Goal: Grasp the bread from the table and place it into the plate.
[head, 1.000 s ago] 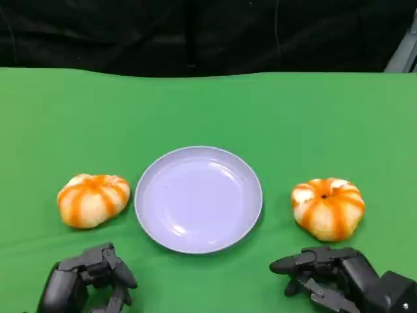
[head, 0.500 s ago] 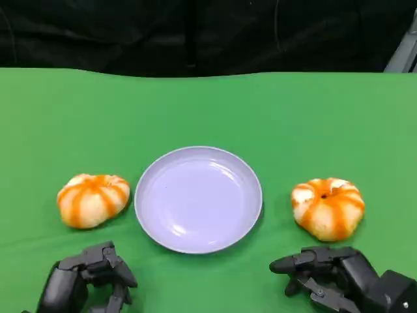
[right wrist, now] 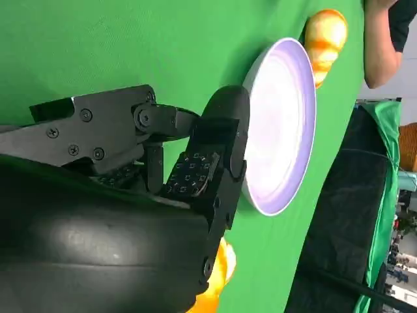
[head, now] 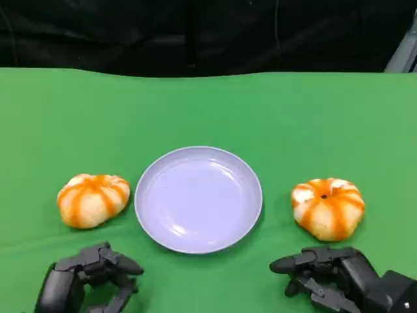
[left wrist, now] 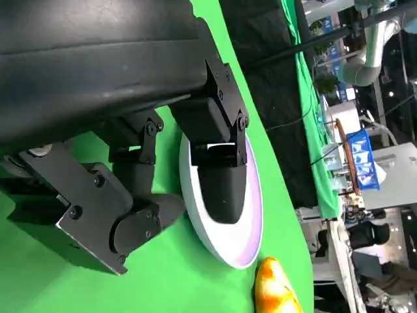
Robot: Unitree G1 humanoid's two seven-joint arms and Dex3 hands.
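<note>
In the head view you have a lavender plate (head: 198, 199) at the middle of the green desk (head: 208, 111), with nothing in it. One orange-striped bread (head: 93, 199) lies just beside the plate on the robot's left, and a second bread (head: 328, 208) lies near the plate on its right; both rest on the desk, clear of the plate's rim. Your left robot hand (head: 91, 282) sits low at the near edge, below the left bread and apart from it, fingers spread and holding nothing. Your right robot hand (head: 326, 277) sits just below the right bread, fingers (head: 287, 265) reaching toward the plate, also spread and holding nothing. In the left wrist view the black fingers (left wrist: 218, 189) reach out in front of the plate (left wrist: 251, 244), with nothing between them, and a bread (left wrist: 277, 290) shows beyond the plate's far rim. In the right wrist view the padded fingers (right wrist: 195, 173) are apart before the plate (right wrist: 287, 124); one bread (right wrist: 324, 36) lies past the plate, another (right wrist: 218, 274) close by the hand's shell. A person's arm (right wrist: 384, 39) shows beside the desk.
</note>
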